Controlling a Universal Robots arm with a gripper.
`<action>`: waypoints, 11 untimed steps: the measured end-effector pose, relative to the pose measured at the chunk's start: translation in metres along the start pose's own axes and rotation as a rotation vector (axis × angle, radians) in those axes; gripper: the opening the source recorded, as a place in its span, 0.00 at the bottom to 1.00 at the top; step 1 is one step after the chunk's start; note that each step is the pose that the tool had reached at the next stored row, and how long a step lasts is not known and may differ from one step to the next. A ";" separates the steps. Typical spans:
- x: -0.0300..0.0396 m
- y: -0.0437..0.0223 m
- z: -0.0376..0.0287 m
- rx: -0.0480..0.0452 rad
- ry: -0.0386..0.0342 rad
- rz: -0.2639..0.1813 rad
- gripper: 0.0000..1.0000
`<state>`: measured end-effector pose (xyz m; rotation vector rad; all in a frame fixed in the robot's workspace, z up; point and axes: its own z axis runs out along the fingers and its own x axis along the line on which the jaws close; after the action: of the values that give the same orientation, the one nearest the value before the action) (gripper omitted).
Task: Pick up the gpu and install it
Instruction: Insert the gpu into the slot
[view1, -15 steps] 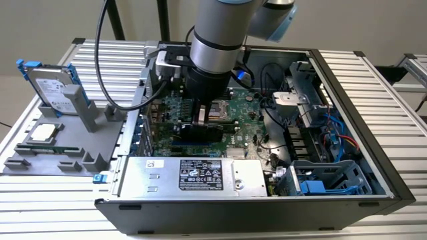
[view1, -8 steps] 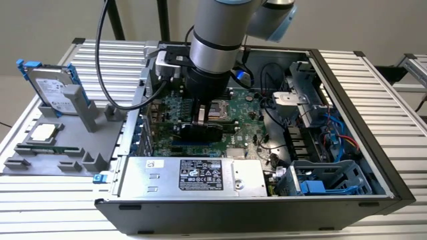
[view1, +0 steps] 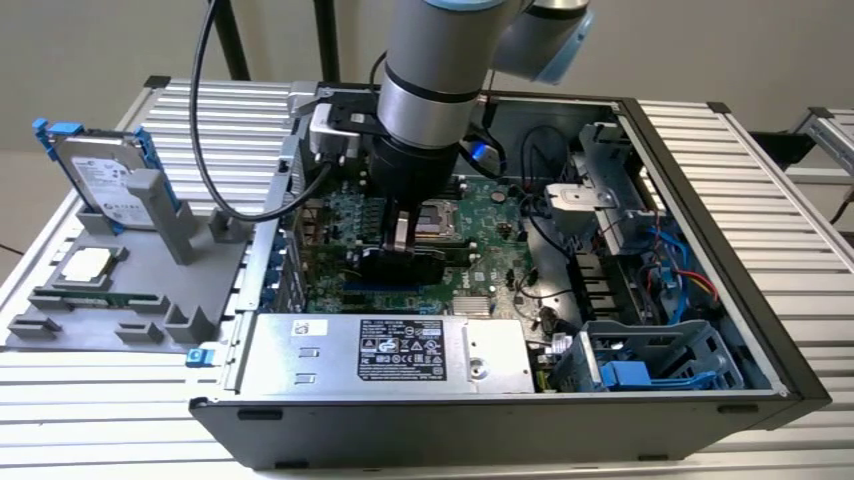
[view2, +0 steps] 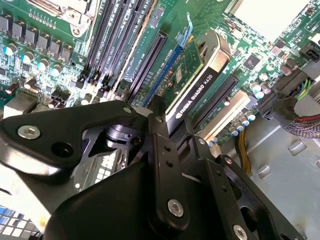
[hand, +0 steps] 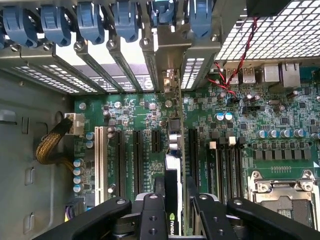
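Note:
The gpu (view2: 199, 75) is a green card with a black cooler block, and it stands on edge over the motherboard (view1: 497, 250) inside the open computer case (view1: 694, 180). My gripper (hand: 173, 184) is shut on it from above, one finger (hand: 151, 212) on each face. In the first wrist view the gpu (hand: 172, 165) runs in line between two black expansion slots (hand: 136, 155), its metal end by the rear bracket openings (hand: 170, 60). I cannot tell how deep it sits in a slot. In the exterior view the arm reaches down into the case with the gripper (view1: 400, 240) above the gpu (view1: 400, 268).
A grey holder (view1: 147, 290) on the exterior view's left carries a silver hard drive with blue rails (view1: 110, 180), a processor (view1: 87, 265) and a memory stick (view1: 83, 297). The power supply (view1: 387, 352), cables (view1: 667, 275) and a drive cage (view1: 641, 365) crowd the case.

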<state>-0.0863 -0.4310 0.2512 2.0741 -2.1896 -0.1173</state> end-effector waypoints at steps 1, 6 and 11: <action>0.0000 0.0000 0.0000 0.0000 0.0000 0.000 0.00; 0.0002 0.0000 0.0005 0.0000 -0.0001 0.000 0.00; 0.0043 -0.0003 0.0008 -0.0002 -0.0004 0.000 0.00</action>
<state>-0.0863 -0.4354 0.2506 2.0742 -2.1897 -0.1179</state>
